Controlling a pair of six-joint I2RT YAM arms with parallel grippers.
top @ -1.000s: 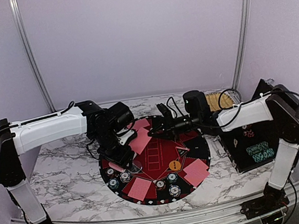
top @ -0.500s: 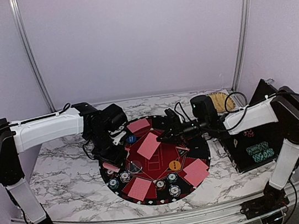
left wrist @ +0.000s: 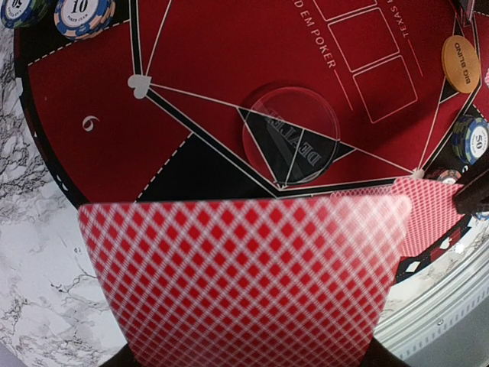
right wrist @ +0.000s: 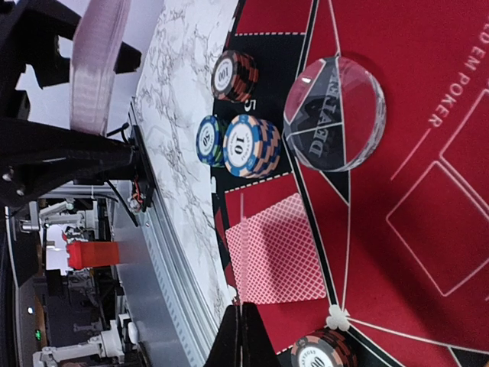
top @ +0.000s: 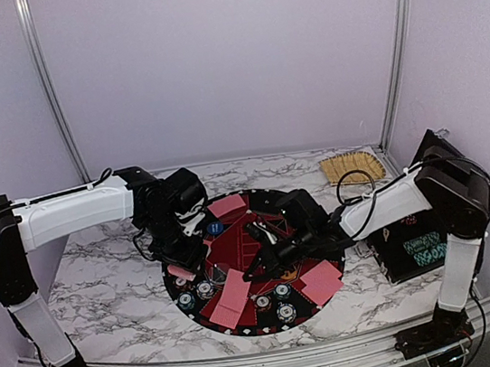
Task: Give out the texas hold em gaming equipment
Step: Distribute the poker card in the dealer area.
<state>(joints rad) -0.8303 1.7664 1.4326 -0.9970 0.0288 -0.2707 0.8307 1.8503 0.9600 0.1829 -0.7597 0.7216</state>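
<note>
Carried down from around 11 o'clock a second ago, one playing card (top: 234, 291) now sits at about 7 o'clock on the round poker mat (top: 329, 237). In the top view it lies partly over another red-backed card already there. The right gripper (right wrist: 243, 321) has come along with it. Its jaws are pressed fully together with their tips on the card's edge (the pinch itself is hard to make out).

Just past the card toward the rim, two chip stacks (right wrist: 243, 145) stand side by side, with a third marked 100 beyond them. The clear dealer button (right wrist: 334, 122) lies nearer the mat's centre. An orange big-blind button (left wrist: 461, 63) rests near 5 o'clock and a blue button (top: 215, 228) near 11.

At 9 o'clock, above the rim, the left gripper (top: 182, 258) has its jaws partly apart. They are clamped across a deck of cards (left wrist: 244, 283) whose red diamond back faces its wrist camera. Off the mat at 3 o'clock stands a black case (top: 414, 246).
</note>
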